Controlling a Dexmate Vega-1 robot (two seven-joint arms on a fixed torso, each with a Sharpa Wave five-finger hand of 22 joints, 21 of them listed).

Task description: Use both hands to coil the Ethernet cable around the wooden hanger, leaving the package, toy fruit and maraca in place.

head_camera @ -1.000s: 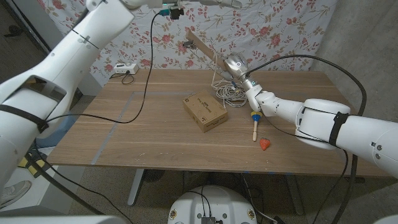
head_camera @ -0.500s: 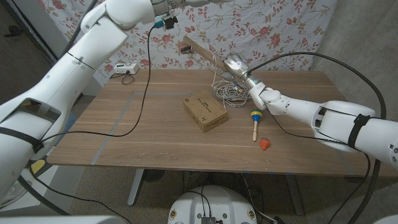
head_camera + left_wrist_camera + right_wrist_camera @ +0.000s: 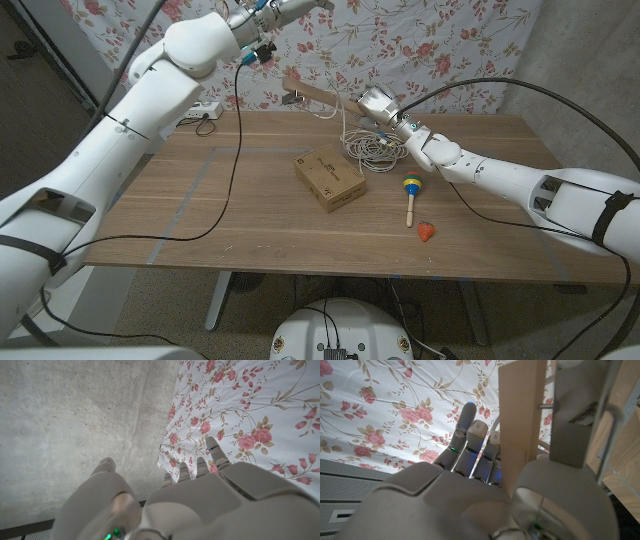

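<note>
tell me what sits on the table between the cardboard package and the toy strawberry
The maraca lies between the package and the toy strawberry, seen in the head view.

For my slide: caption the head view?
Right hand lifts hanger above coiled cable; box untouched.

Wooden table before a rose-printed floral cloth, bare concrete wall beside it.

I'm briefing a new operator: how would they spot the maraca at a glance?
On the wooden table, look right of the cardboard package. The maraca lies there, a pale stick handle with a striped head, just above the red toy fruit.
</note>
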